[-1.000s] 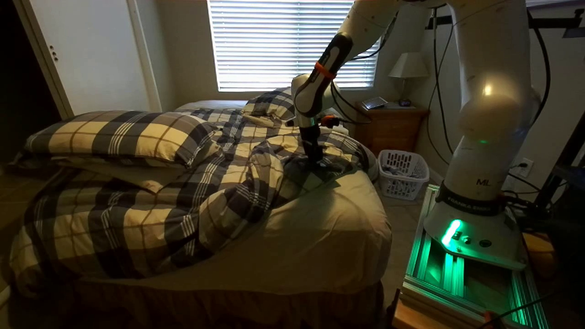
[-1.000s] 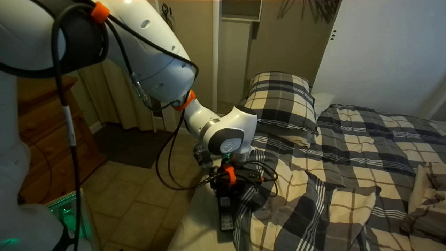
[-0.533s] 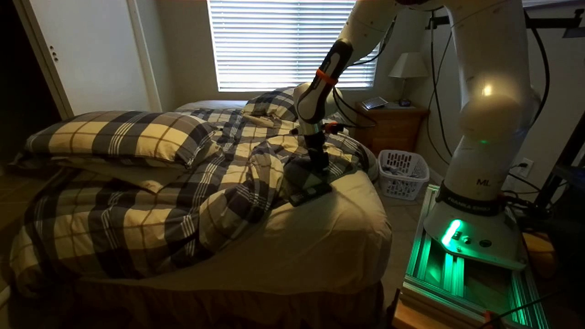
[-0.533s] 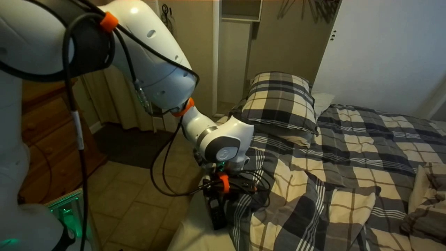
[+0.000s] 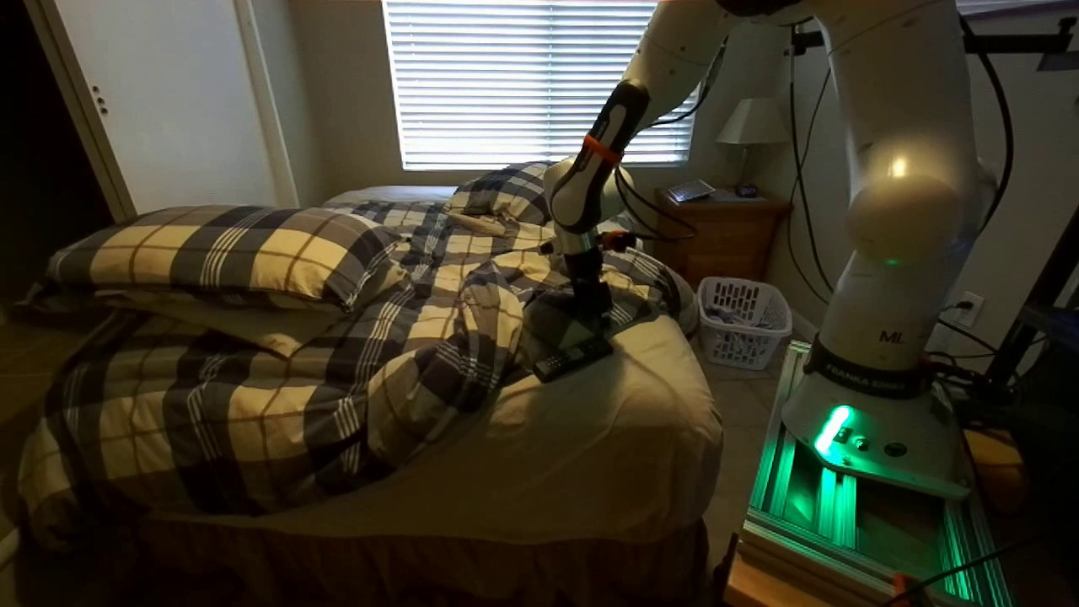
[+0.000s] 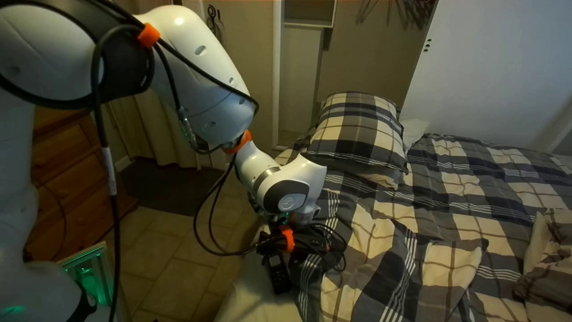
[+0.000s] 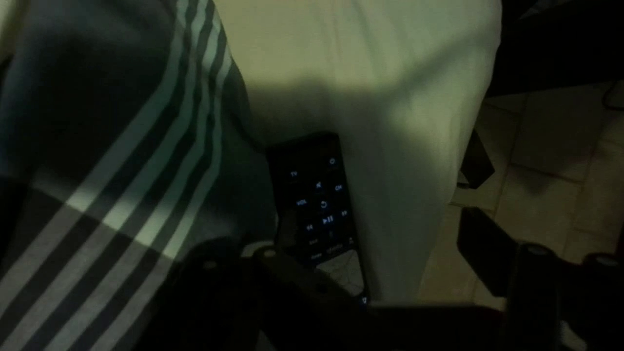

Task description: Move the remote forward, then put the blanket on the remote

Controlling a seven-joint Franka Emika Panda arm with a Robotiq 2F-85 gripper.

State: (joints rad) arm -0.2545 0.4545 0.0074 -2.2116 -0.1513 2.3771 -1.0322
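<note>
The black remote lies on the pale sheet near the bed's edge, against the edge of the plaid blanket. It also shows in an exterior view and in the wrist view, with its buttons facing up. The blanket spreads over much of the bed and shows in the other views. My gripper is low over the remote's far end. In the wrist view my gripper is open. One finger overlaps the remote's side; the other is above the sheet's edge and floor.
Plaid pillows lie on the bed. A white laundry basket stands on the floor beside it. A wooden nightstand with a lamp is at the back. Loose cables hang from the arm.
A second ago the remote hung raised at the gripper; it now lies flat on the sheet, let go. The gripper shifted slightly, then sank a little over the last half second.
</note>
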